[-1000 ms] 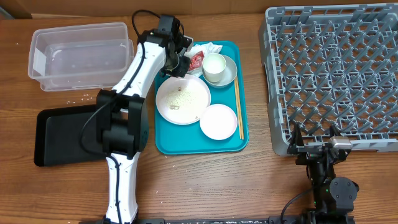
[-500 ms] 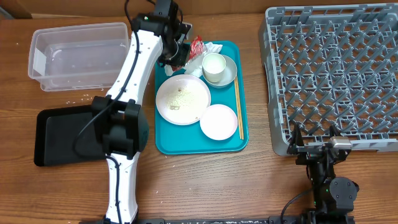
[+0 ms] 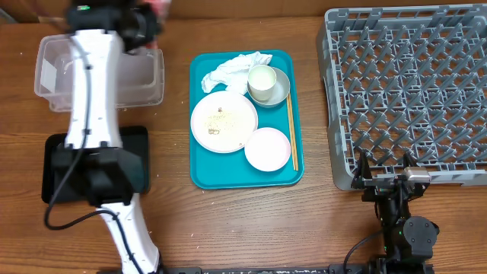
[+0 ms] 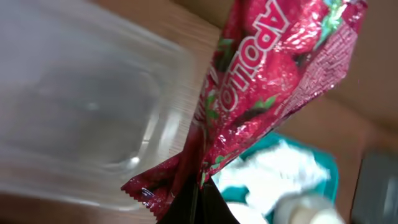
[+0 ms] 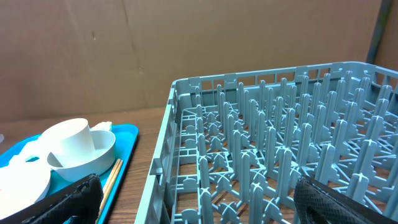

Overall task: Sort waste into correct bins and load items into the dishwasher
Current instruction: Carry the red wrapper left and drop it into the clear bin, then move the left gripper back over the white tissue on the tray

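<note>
At the clear tub [image 3: 46,72] on the wooden table [image 3: 243,221], left tool [image 4: 198,199] pinches a red wrapper [image 4: 267,68] (right tool [image 3: 386,173] wide).

The overhead view looks straight down from high on the whole table [image 3: 243,221]. The left wrist view hangs very close to the red wrapper [image 4: 267,81], facing down at the clear tub [image 4: 74,106]. The right wrist view looks low across the dish rack [image 5: 280,143]. All three share the teal tray [image 5: 127,134]
</note>
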Motion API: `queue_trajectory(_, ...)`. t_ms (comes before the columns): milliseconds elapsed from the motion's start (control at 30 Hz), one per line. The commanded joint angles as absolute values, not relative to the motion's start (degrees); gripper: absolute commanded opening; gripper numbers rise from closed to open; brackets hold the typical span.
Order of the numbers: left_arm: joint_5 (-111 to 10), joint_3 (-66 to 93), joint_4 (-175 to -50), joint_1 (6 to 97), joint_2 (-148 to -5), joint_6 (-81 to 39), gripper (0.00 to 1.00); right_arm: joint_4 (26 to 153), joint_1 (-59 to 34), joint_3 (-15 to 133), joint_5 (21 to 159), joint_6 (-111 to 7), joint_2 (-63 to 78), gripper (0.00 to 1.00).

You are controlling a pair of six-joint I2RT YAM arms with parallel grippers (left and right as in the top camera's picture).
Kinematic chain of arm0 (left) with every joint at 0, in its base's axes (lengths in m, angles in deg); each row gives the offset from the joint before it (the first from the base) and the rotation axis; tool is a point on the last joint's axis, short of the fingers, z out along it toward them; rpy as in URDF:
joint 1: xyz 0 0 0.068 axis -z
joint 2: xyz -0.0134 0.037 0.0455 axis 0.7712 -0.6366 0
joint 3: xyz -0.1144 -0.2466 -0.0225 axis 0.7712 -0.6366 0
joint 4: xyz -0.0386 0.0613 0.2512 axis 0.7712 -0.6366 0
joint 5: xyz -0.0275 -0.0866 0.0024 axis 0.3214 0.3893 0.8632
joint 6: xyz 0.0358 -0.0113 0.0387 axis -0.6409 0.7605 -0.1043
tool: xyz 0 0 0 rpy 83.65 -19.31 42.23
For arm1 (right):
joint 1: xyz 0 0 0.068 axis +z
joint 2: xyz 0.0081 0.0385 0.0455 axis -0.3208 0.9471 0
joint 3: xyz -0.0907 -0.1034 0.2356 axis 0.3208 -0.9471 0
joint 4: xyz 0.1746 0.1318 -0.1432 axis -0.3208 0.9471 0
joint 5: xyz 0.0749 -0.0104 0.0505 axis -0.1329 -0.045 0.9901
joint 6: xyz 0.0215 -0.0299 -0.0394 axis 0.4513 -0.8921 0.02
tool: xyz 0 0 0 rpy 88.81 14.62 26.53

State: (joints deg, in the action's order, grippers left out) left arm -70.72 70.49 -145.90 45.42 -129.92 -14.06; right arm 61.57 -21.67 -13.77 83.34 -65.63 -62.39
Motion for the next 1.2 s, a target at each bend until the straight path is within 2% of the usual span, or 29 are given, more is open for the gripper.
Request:
queue_trajectory(0,-71.68,70.6,-146.1,41.57,-130.41,4.08,0.04,61.18,-21.67,-14.36,83.36,-65.24,-63.0,1.0)
queue_trajectory(267,-74.17,65.9,-144.44,36.92,-130.91,18.93,0.04,61.18,-21.67,-14.36,83.36,-65.24,-63.0,1.0)
queue_trajectory(300,-74.19,65.61,-143.89,36.57,-130.91,19.25,0.14,61.18,-21.67,-14.36,83.36,-65.24,-63.0,1.0)
queue_trajectory(367,-74.24,65.57,-143.87,36.39,-130.91,19.23,0.39,61.18,-21.67,-14.36,83.36,-65.24,-63.0,1.0)
queue_trajectory(400,-74.24,65.57,-143.89,36.33,-130.91,19.21,0.57,61.18,-21.67,-14.36,83.36,-65.24,-63.0,1.0)
queue_trajectory(433,-74.24,65.57,-143.89,36.22,-130.91,19.21,0.59,61.18,-21.67,-14.36,83.36,-65.24,-63.0,1.0)
queue_trajectory(667,-72.64,65.57,-143.93,36.13,-130.91,16.78,0.58,61.18,-21.67,-14.36,83.36,-65.24,-63.0,1.0)
queue_trajectory(733,-69.54,65.57,-143.93,36.37,-130.91,12.54,0.47,61.18,-21.67,-14.36,83.36,-65.24,-63.0,1.0)
queue_trajectory(800,-65.71,65.57,-144.04,37.05,-130.91,6.45,0.25,61.18,-21.67,-14.36,83.36,-65.24,-63.0,1.0)
queue_trajectory(833,-64.01,65.57,-144.0,37.55,-130.91,3.04,0.17,61.18,-21.67,-14.36,83.36,-65.24,-63.0,1.0)
queue_trajectory(1000,-56.03,65.57,-144.13,42.05,-130.91,-13.14,0.2,61.18,-21.67,-14.36,83.36,-65.24,-63.0,1.0)
queue_trajectory(1167,-53.69,65.57,-144.83,47.43,-130.89,-22.89,0.22,61.18,-21.67,-14.36,83.36,-65.24,-63.0,1.0)
